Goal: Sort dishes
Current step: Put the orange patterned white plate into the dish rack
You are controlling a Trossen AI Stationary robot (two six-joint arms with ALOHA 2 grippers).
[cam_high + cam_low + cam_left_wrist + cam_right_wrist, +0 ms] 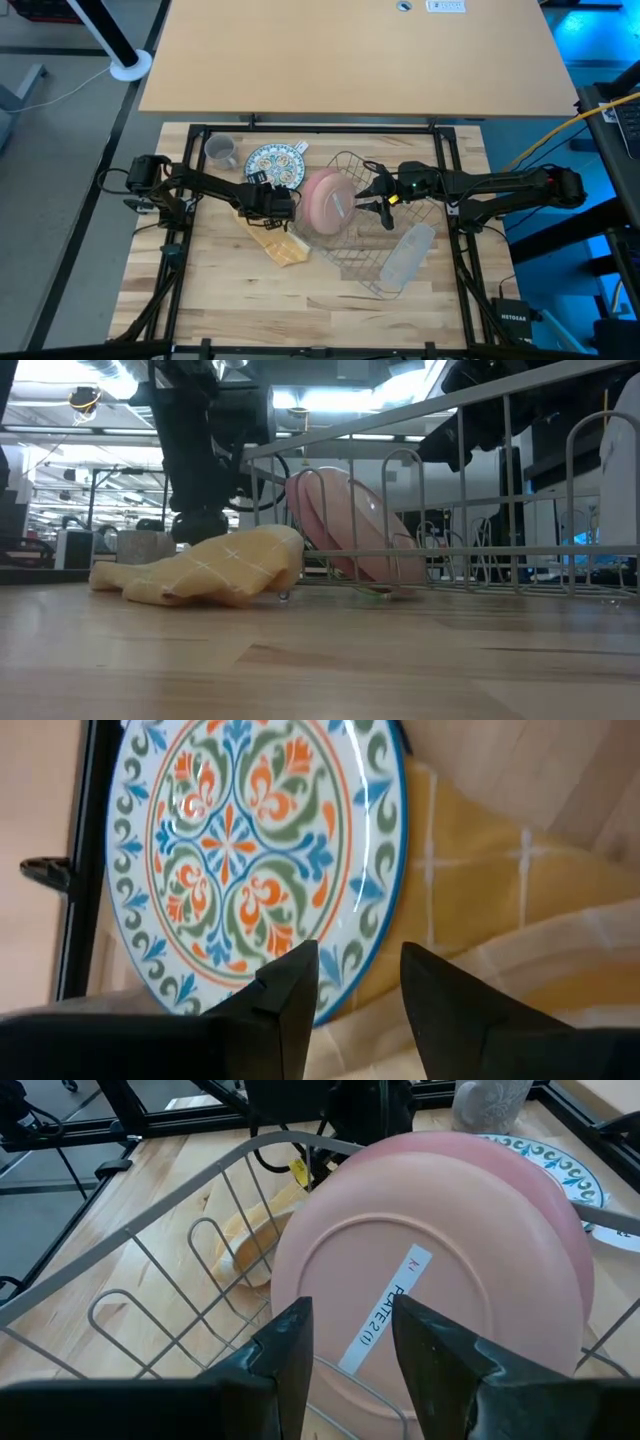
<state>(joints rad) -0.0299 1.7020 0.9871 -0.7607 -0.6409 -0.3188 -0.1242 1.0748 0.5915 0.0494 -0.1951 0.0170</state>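
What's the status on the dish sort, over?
Left claw open over patterned plate. Right claw open at pink plate, which stands in wire rack. Yellow cloth beside rack.

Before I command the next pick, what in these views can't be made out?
- Patterned plate: high view, the left arm covers its near edge; left wrist view cuts off its rim.
- Grey mug: too small in the high view to see inside.
- Pink plate in the wire rack: a second pink dish stands behind it, partly hidden.
- Clear tray: contents unreadable.
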